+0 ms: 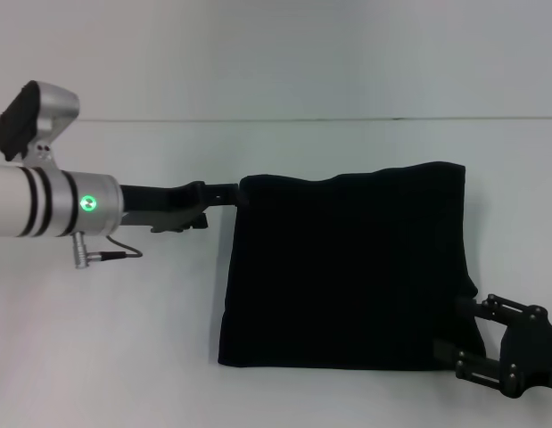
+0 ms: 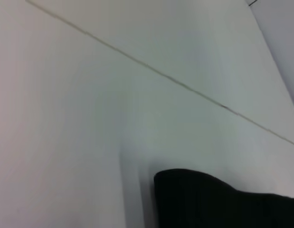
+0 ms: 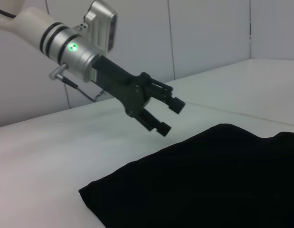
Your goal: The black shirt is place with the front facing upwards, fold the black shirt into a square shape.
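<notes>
- The black shirt [image 1: 347, 267] is laid flat, already folded into a near square.
- The left gripper [image 3: 168, 116] is held open and empty just beside the shirt's far left corner.
- The right gripper [image 1: 467, 343] is seen at the shirt's near right corner; it is open and not gripping the cloth.

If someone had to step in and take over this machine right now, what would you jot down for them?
Left gripper: open, holding nothing, hovering just off the far left corner of the black shirt.
Right gripper: at the shirt's near right corner; open, not gripping the cloth.
Shirt: lies on the white table, already folded into a roughly square block, no sleeves or lettering showing.
Done: the folding looks essentially complete.
Left: pull both arms clear, and perhaps tidy the wavy far edge.
</notes>
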